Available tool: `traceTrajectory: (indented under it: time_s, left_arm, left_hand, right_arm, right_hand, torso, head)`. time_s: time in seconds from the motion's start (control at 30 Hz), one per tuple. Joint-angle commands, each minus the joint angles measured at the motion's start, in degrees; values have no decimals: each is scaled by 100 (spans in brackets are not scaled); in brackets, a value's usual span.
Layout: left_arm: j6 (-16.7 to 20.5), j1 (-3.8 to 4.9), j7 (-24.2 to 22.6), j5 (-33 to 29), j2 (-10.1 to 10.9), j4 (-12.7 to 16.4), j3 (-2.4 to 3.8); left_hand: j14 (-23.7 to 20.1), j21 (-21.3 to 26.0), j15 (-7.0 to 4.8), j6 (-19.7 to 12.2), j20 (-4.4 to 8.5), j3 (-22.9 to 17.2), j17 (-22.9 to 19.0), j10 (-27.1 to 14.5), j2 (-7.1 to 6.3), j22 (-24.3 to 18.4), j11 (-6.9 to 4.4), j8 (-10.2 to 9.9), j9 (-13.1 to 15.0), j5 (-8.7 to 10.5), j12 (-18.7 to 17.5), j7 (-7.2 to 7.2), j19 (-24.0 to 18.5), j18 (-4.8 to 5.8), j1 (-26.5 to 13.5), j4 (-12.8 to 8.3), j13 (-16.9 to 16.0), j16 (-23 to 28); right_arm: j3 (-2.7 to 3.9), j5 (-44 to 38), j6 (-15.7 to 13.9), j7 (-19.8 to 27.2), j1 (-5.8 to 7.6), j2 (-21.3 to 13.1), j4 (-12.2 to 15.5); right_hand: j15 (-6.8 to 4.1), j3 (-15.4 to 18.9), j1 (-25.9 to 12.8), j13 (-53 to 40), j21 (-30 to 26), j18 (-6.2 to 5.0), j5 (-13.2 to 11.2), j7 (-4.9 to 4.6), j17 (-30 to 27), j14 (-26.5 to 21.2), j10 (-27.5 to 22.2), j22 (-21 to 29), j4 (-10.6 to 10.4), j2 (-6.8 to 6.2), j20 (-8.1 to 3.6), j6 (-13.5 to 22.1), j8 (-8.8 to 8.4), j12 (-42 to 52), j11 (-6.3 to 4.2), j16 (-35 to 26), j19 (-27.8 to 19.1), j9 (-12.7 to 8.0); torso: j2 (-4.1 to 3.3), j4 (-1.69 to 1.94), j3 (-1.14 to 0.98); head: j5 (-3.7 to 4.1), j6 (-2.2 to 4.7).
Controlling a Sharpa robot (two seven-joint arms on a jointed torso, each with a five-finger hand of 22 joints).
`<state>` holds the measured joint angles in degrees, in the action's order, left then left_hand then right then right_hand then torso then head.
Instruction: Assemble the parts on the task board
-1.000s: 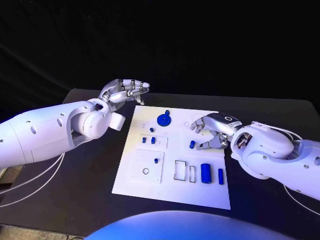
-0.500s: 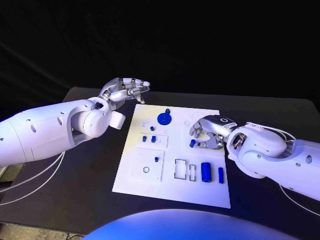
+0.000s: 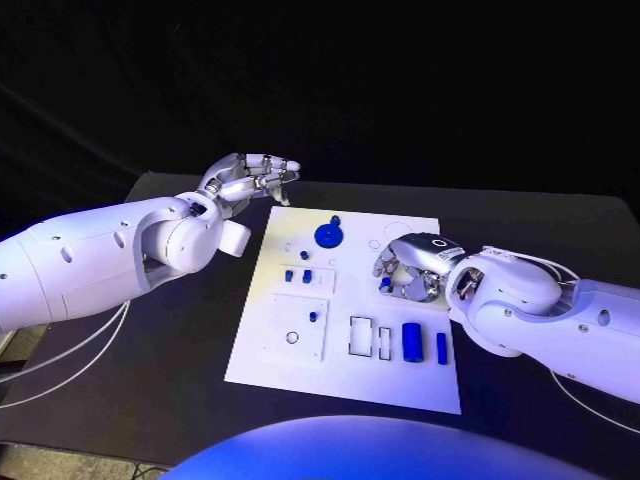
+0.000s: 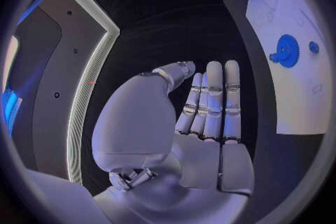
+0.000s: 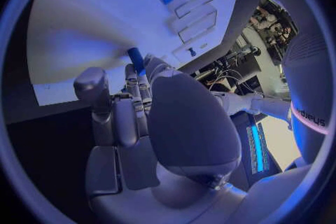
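The white rectangular task board (image 3: 352,375) lies in the middle of the black table (image 3: 147,390). The right hand (image 3: 411,268) is down over the board's middle, fingers curled around a small blue peg-shaped part (image 3: 387,285). In the right wrist view the same part (image 5: 136,59) shows at the fingertips (image 5: 150,65), its long axis running out from them towards the board. The fingers are still closing around it, and contact on both sides cannot be confirmed.

The left hand (image 3: 248,180) is raised beyond the board's far left corner. In the left wrist view its fingers (image 4: 213,101) lie straight and pressed side by side, with nothing in them.

A blue gear-like disc (image 3: 327,238) sits on the far part of the board. A large blue cylinder (image 3: 411,345) and a slimmer blue pin (image 3: 441,349) lie near the right edge.

Judgement: the right hand is much the nearer to the part, which is at its fingertips. The coming move turns on keeping the part's axis upright over its seat.
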<state>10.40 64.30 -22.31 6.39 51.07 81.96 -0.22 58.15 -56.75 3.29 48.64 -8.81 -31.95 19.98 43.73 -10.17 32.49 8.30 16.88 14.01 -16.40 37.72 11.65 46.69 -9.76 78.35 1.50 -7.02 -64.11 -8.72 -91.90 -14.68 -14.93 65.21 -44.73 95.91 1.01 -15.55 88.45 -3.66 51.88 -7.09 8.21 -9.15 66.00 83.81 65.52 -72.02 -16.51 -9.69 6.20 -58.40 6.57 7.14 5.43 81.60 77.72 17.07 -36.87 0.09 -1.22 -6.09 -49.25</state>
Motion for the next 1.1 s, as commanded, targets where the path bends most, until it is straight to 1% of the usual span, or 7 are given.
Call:
traceTrajectory:
  time_s: [0.03, 0.2, 0.4, 0.53, 0.6, 0.77, 1.1]
  left_arm:
    - [-103, 4, -20, 24, -3, 16, 4]
    - [-106, 4, -14, 27, 1, 16, 4]
    - [-110, 4, -5, 28, -1, 15, 4]
    - [-111, 4, 1, 29, -1, 14, 4]
    - [-111, 4, 3, 29, -1, 14, 4]
    - [-113, 4, 5, 29, -1, 15, 4]
    - [-114, 4, 4, 29, -7, 11, 4]
  left_hand:
    - [8, 2, 51, -34, -38, 16, -3, -40, 2, 9, 0, -2, -3, -28, -33, -12, -1, -77, 43, -33, 5, 25]
    - [8, 2, 51, -34, -38, 16, -3, -40, 2, 9, 0, -2, -3, -28, -33, -12, -1, -77, 43, -33, 5, 25]
    - [8, 1, 51, -29, -38, 18, -2, -40, 2, 10, -1, 2, -3, -27, -34, -13, -1, -77, 45, -35, 9, 23]
    - [8, 1, 51, -29, -38, 18, -2, -40, 2, 10, -1, 2, -3, -27, -34, -13, -1, -77, 45, -35, 9, 23]
    - [8, 1, 51, -29, -38, 18, -2, -40, 2, 10, -1, 2, -3, -27, -34, -13, -1, -77, 45, -35, 9, 23]
    - [9, 0, 51, -33, -39, 21, -2, -40, 0, 11, 0, 2, -4, -26, -34, -11, -1, -78, 44, -37, 12, 22]
    - [9, 0, 51, -33, -39, 21, -2, -40, 0, 11, 0, 2, -4, -26, -34, -11, -1, -78, 44, -37, 12, 22]
  right_arm:
    - [-5, -28, 206, 2, -15, 14, -20]
    - [-8, -55, 285, -40, -24, 22, -35]
    - [-10, -125, 166, -83, -32, 24, -34]
    - [-11, -174, 11, -83, -36, 24, -30]
    - [-11, -188, -115, -52, -39, 24, -19]
    - [-11, -203, -450, 38, -44, 10, 39]
    - [7, -181, -739, 78, 1, -136, 311]
  right_hand:
    - [-35, -48, -39, 6, 34, 23, -13, -7, -3, 180, 35, -10, -2, -49, 8, -49, -25, -39, 4, 26, 44, -10]
    - [-48, -242, -91, -9, 119, 36, -15, 11, 3, 182, 148, -65, 8, -78, 3, -153, 2, -48, -17, 35, 74, -19]
    - [-121, -846, -32, -23, 277, 60, -8, 84, 44, 195, 421, -173, 71, 10, -58, -350, 113, -42, -98, 62, 125, 5]
    - [-150, -1260, 28, -44, 392, 79, -14, 102, 62, 200, 567, -258, 256, -16, -90, -412, 186, -36, -134, 74, 154, 45]
    - [-163, -1361, 24, -57, 432, 85, -17, 114, 74, 203, 629, -286, 324, -27, -100, -444, 221, -19, -149, 80, 163, 66]
    - [-218, -1724, -93, -123, 682, 123, -25, 167, 162, 226, 849, -449, 634, -85, -155, -555, 387, 40, -218, 122, 226, 190]
    - [-246, -1853, -323, -179, 764, 135, -41, 202, 178, 230, 950, -525, 825, -163, -175, -586, 509, 59, -255, 134, 236, 306]
  torso:
    - [0, 1, -1]
    - [3, -5, 0]
    - [3, -2, -3]
    - [3, 0, -1]
    - [1, 1, 0]
    - [1, 0, 0]
    - [12, -3, 4]
  head:
    - [-1, -8]
    - [-1, -13]
    - [0, -13]
    - [0, -13]
    - [2, -15]
    - [1, -13]
    - [-1, -11]
